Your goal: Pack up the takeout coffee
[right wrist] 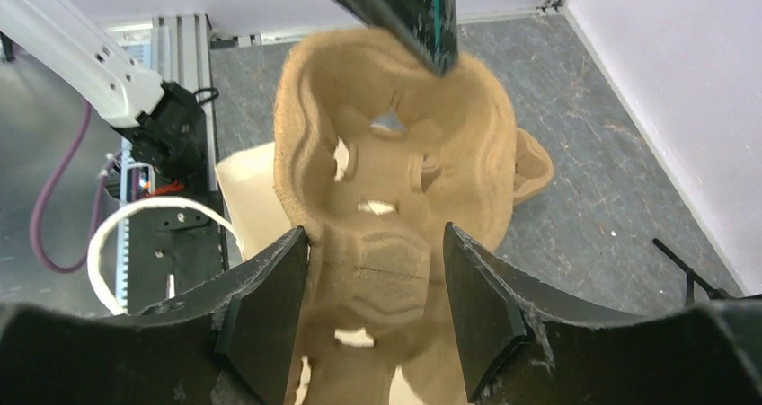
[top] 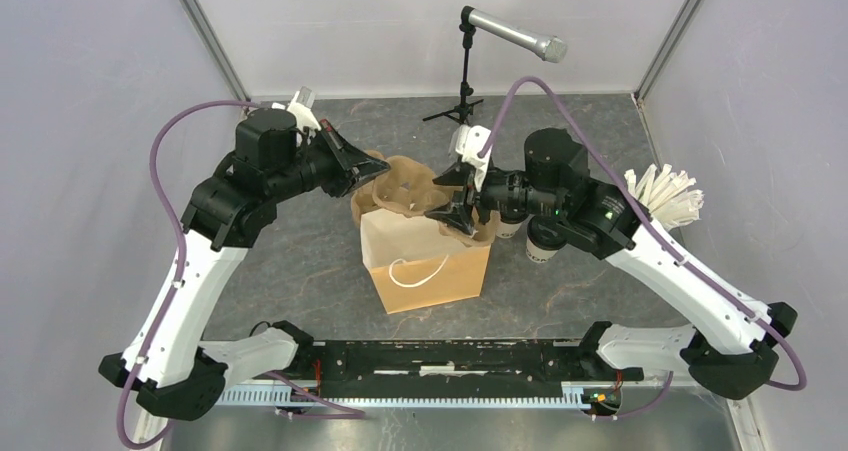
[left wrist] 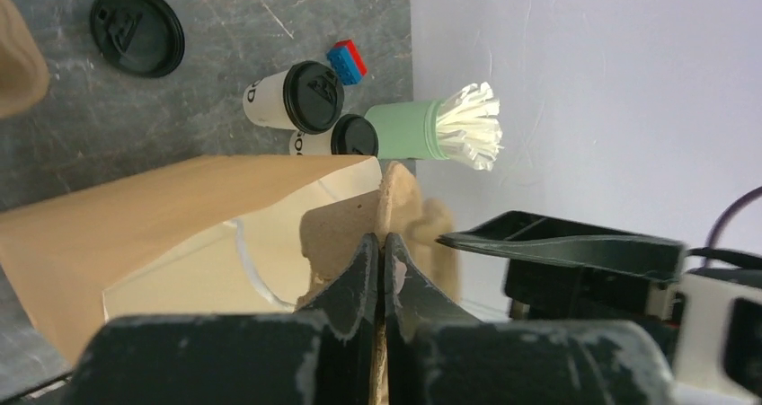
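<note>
Grey counter (top: 300, 261) carries everything, and the biggest thing on it is a brown paper bag (top: 430, 271) standing open-mouthed at the middle. Over that mouth sits the moulded cup carrier (top: 410, 186). Its wells are empty, and what lies in the bag beneath is hidden. The left pincer (left wrist: 381, 261) is pinched tight on the carrier's thin left edge. The right pincer (right wrist: 373, 306) stands wide astride an end well, its pads not closed on the sides, so it is not yet holding that end. The coffee cups (top: 541, 243) are not packed yet: two stand upright with lids on, touching or nearly so, on the counter to the right of the bag, just beside the right wrist and well apart from the left pincer. The right arm is plainly the nearer one, and the cups' long axes point straight up — my guess is it must move clear of the carrier first. To the right of them stands a green cup (left wrist: 404, 131) of straws. Smaller bits lie beyond — a loose black lid (left wrist: 137, 30) and a red-and-blue block (left wrist: 347, 61).
</note>
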Robot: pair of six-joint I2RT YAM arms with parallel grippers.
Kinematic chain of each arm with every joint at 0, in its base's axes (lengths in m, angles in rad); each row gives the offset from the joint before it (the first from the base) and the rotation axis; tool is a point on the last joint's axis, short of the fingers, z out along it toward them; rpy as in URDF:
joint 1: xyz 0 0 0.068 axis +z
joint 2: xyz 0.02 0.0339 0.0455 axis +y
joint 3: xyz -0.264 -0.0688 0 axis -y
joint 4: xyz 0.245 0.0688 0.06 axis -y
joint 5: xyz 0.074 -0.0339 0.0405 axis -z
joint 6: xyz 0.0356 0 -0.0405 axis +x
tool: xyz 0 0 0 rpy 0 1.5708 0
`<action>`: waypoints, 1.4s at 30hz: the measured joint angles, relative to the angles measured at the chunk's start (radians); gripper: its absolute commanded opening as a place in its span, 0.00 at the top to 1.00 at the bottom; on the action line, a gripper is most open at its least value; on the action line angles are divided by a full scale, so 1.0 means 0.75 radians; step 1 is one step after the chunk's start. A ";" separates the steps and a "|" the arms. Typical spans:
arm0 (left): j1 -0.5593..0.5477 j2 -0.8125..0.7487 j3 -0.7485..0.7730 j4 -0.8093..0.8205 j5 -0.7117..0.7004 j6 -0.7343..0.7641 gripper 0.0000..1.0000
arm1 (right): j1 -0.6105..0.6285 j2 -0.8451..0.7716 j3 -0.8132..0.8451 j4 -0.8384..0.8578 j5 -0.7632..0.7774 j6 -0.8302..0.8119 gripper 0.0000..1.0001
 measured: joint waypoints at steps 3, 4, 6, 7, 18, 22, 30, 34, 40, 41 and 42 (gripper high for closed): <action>0.006 0.009 0.003 0.043 0.034 0.115 0.98 | -0.009 0.017 0.107 -0.053 -0.012 0.031 0.36; 0.006 0.013 0.006 0.049 0.041 0.141 0.98 | -0.014 0.014 0.145 -0.063 -0.014 0.041 0.38; 0.006 0.022 0.020 0.056 0.076 0.197 0.98 | -0.017 -0.001 0.195 -0.058 -0.011 0.051 0.40; 0.004 0.025 0.026 0.062 0.096 0.222 0.98 | -0.017 -0.015 0.208 -0.058 -0.006 0.053 0.41; 0.003 0.030 0.042 0.098 0.179 0.380 0.98 | -0.023 -0.054 0.257 -0.137 0.040 0.038 0.43; 0.003 0.028 0.042 0.121 0.175 0.393 0.97 | -0.023 -0.054 0.224 -0.165 0.044 0.043 0.44; 0.003 0.010 0.042 0.160 0.160 0.393 0.98 | -0.023 -0.052 0.138 -0.202 0.089 0.082 0.46; 0.003 0.000 0.042 0.173 0.160 0.393 0.98 | -0.023 -0.052 0.091 -0.192 0.089 0.105 0.46; 0.003 0.000 0.042 0.174 0.156 0.392 0.98 | -0.023 -0.051 0.067 -0.160 0.086 0.136 0.46; 0.003 0.000 0.042 0.175 0.153 0.392 0.97 | -0.023 -0.052 0.065 -0.149 0.082 0.139 0.46; 0.003 0.000 0.041 0.176 0.149 0.392 0.98 | -0.023 -0.052 0.064 -0.141 0.081 0.140 0.46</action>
